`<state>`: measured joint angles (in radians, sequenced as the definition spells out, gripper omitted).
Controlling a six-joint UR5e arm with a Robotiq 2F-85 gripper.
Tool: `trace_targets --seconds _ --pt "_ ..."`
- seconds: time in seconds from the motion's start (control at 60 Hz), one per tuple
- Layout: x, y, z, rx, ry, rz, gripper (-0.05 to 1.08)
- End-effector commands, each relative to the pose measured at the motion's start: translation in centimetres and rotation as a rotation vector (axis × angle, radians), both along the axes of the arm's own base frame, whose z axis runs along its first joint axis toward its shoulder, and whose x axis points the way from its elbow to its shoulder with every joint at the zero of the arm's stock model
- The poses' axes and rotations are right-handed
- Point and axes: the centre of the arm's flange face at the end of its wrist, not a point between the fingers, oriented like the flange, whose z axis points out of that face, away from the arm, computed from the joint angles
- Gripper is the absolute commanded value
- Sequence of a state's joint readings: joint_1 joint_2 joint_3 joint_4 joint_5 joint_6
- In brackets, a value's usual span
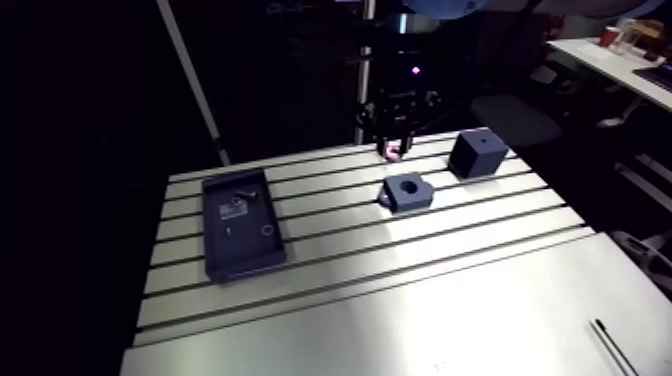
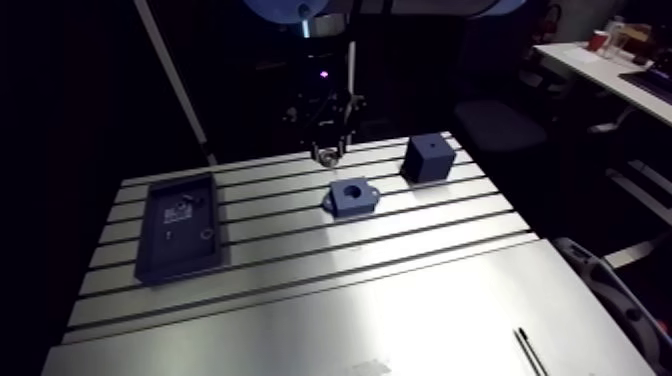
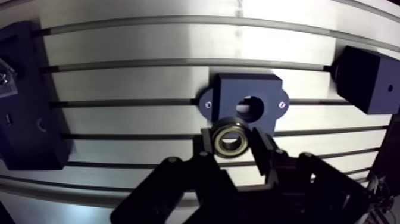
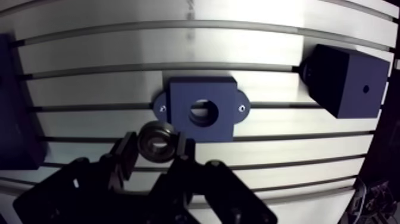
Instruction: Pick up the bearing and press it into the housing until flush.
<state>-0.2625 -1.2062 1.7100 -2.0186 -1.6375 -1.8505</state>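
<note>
My gripper (image 3: 231, 143) is shut on the bearing (image 3: 230, 139), a steel ring with a brass-coloured inner race, held above the table. Just ahead of the bearing sits the dark blue housing (image 3: 245, 104), a block with two screwed ears and a round bore (image 3: 249, 108) facing up. In the arm view the gripper (image 1: 392, 150) hangs at the far side of the table, a little behind the housing (image 1: 407, 192).
A dark blue cube (image 1: 477, 152) with a small hole in its top stands to the right of the housing. A dark tray (image 1: 241, 222) holding small parts lies at the table's left. A thin dark rod (image 1: 615, 347) rests near the front right corner.
</note>
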Motion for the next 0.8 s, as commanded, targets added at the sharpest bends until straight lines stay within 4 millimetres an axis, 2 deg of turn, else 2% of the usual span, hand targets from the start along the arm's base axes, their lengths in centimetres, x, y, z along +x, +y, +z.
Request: trace_targets --seconds 0.017,0.25,0.467,0.583,0.667,0.8 --pt "0.1 1.8 -0.7 -0.005 -0.008 -0.008 0.62" --pt "0.5 3.5 -1.3 -0.022 0.013 -0.013 0.62" --pt "0.7 4.1 -3.2 -0.029 0.005 0.042 0.62" --pt "0.7 5.2 -4.0 -0.034 -0.006 0.058 0.62" --pt "0.7 5.2 -4.1 -0.035 -0.008 0.064 0.62" --pt "0.8 5.3 -5.5 -0.044 -0.029 0.072 0.62"
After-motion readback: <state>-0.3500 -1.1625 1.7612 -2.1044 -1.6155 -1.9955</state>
